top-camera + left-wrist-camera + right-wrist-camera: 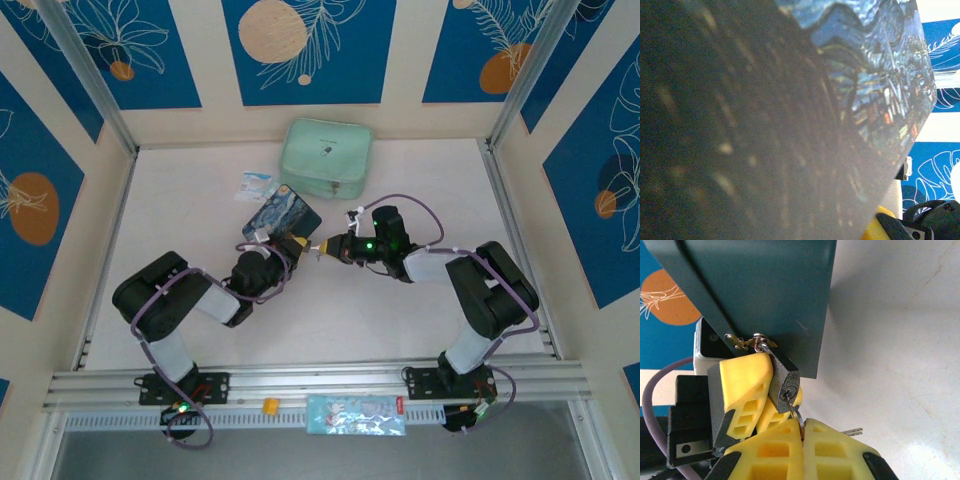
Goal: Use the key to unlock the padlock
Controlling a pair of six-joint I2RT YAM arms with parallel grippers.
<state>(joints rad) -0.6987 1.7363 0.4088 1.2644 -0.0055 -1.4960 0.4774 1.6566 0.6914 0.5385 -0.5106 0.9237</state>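
left hand clamps padlock steady, right hand pinched shut on key stuck in it — prob to twist w/o wobble.

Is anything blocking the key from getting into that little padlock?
Nothing visible. The key, pinched in the right gripper, meets the keyhole of the padlock; the left gripper's fingers clamp only its sides.

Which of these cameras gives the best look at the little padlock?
The right wrist view: the padlock sits close up, keyhole facing the lens, with the key in it, hanging from the tin. From above it is merely a tiny, indistinct speck. The left wrist camera faces the tin's painted side instead.
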